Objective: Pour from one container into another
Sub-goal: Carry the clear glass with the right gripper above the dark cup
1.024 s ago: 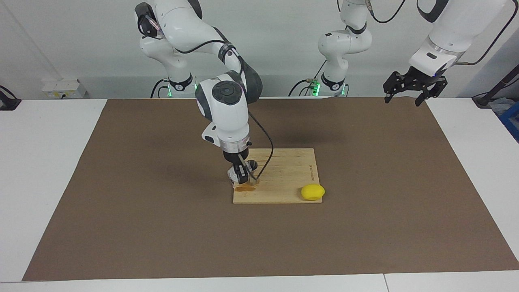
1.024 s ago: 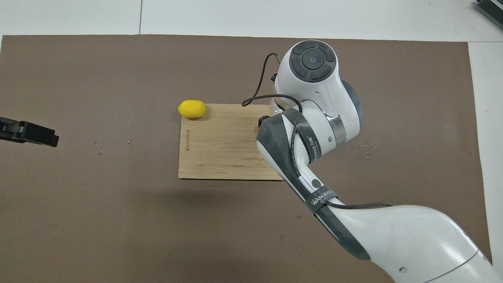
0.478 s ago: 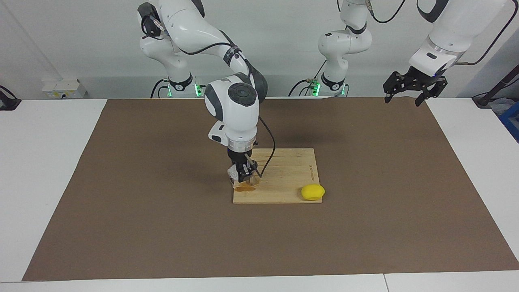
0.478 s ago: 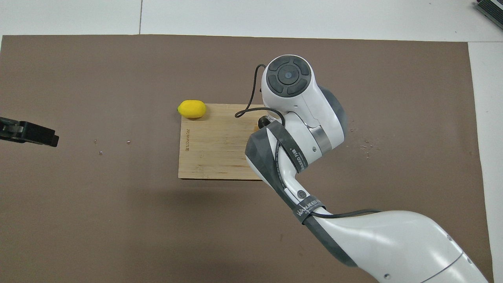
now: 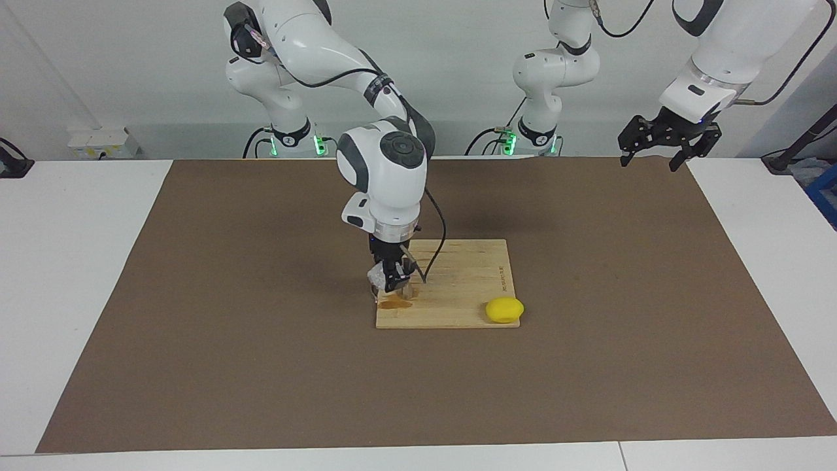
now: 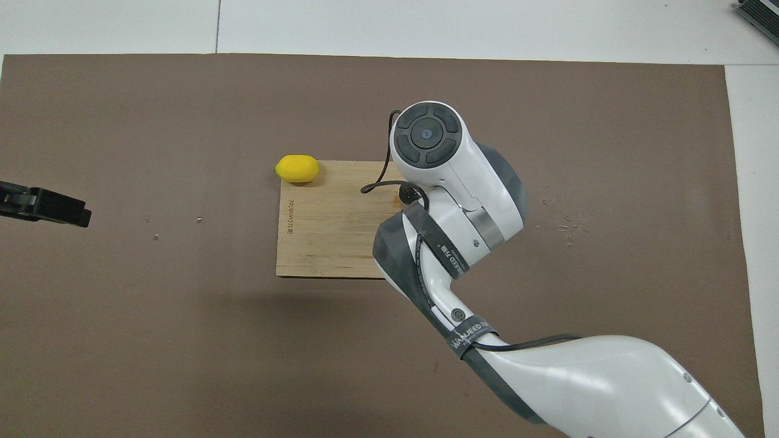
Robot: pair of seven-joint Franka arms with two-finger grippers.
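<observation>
Right gripper [image 5: 394,282]: clamped on glass cup [image 5: 376,279], low over cutting board [image 5: 471,288] corner toward right arm's end. Jigger: hidden. Amber patch below. Left gripper [image 5: 659,152]: wide, waiting. Step: pouring, probably. Next: steady tilt.

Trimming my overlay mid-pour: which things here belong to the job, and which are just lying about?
In the job: glass cup, held by the right gripper; what looks like the jigger under it, on the board's corner.
Lying about: lemon; wooden board; left gripper, open, waiting.
</observation>
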